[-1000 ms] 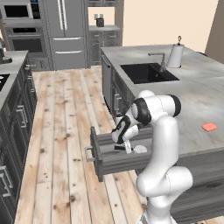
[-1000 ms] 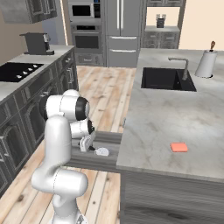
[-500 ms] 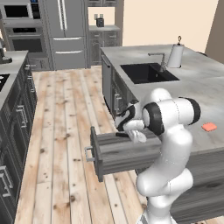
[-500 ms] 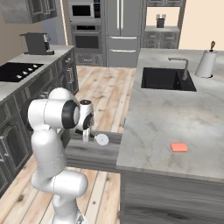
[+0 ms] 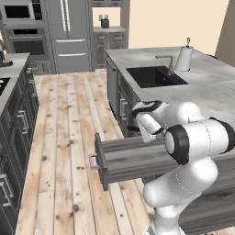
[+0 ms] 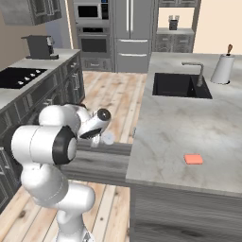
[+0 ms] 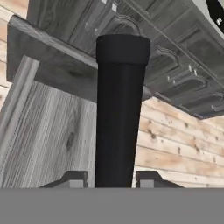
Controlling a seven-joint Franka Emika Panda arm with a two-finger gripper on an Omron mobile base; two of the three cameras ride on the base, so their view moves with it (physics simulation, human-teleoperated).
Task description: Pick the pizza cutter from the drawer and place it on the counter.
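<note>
Because the slim black-handled pizza cutter with pale round disc blade (image 7: 120,109) is light, rigid and smooth, it is held by its handle in the closed two-finger gripper (image 7: 114,177), raised above the grey wood-grain drawer (image 7: 48,127), handle toward 12 o'clock.

Rises white from the base, bulky dark-ringed elbow joint lowered and drawn back, forearm folded back down toward the open drawer (image 5: 124,158). Ends in a wrist turned downward over the drawer's inner end, close beside the tabletop (image 6: 189,127) edge. Carries the gripper (image 7: 112,177) with jaws drawn in tight on the slim black handle of the pizza cutter (image 7: 119,109), one dark fingertip pressed against each side of it. Shows the handle running straight up between the fingertips in the hand view, and the pale disc just past the hand in the right base view.
</note>
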